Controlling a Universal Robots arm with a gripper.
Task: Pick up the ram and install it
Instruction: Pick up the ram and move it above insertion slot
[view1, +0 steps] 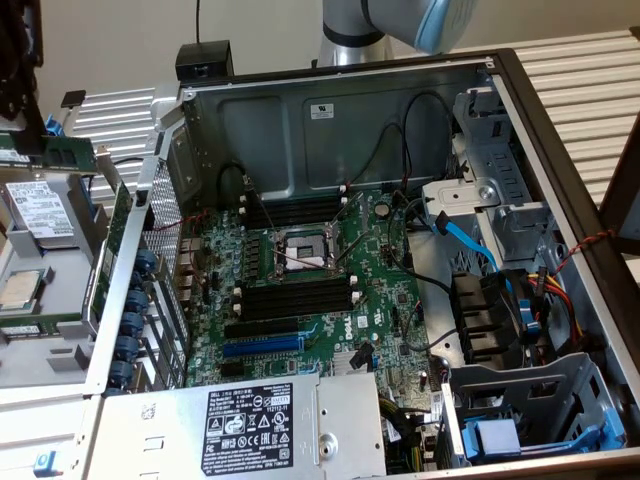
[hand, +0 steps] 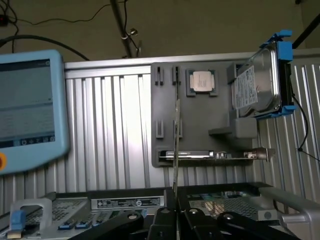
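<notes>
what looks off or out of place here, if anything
Nothing stands out. The ram is clamped in the shut gripper, outside the case on the exterior view's left, and no damage or loose parts show.

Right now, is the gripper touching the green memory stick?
Touching. The wrist view shows the memory stick standing edge-on out of the shut gripper, pinched on both sides with no gap.

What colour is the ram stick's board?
Green: the long thin circuit-board ram, clearest in the exterior view.
</notes>
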